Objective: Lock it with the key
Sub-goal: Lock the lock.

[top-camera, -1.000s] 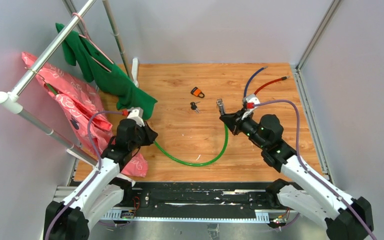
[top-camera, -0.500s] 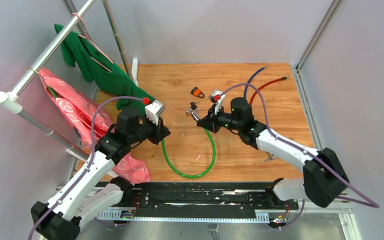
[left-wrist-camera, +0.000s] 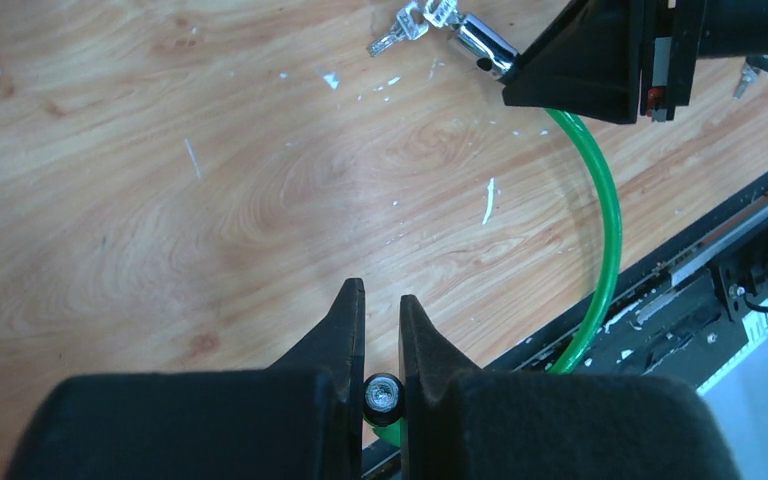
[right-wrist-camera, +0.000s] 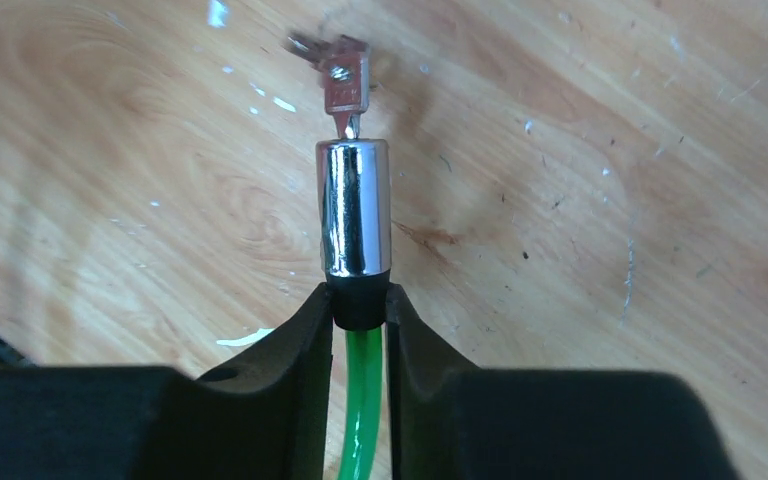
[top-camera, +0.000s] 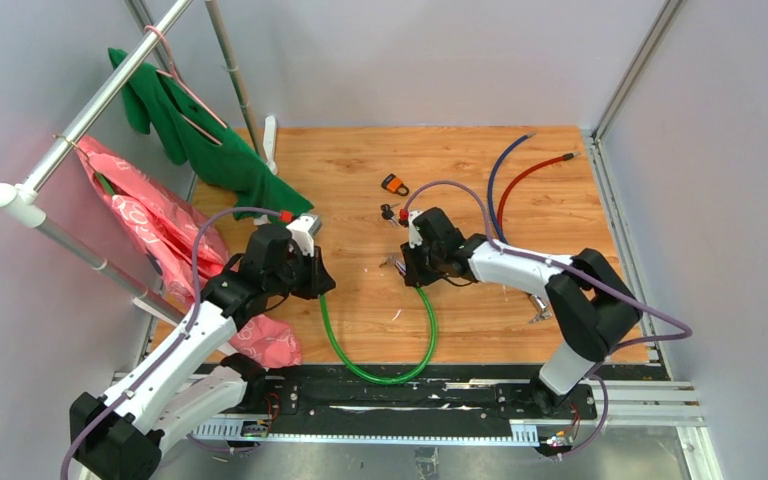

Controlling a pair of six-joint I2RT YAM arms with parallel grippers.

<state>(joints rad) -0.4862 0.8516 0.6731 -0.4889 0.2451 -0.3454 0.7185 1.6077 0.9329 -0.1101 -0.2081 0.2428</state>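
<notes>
- Wood-grain desk (top-camera: 360, 160) carries the looped green plastic-coated cable (top-camera: 332, 335);
- left hand (left-wrist-camera: 380, 295) clenched on its bare end; right hand (right-wrist-camera: 357, 295) grasping the chrome cylindrical lock barrel (right-wrist-camera: 354, 207) by its collar;
- small silver key (right-wrist-camera: 345, 85) lies at the barrel's mouth.

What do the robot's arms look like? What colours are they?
The left arm and right arm are white with chunky black joints. A purple cable loops along each. The fingers are black and wedge-shaped.
</notes>
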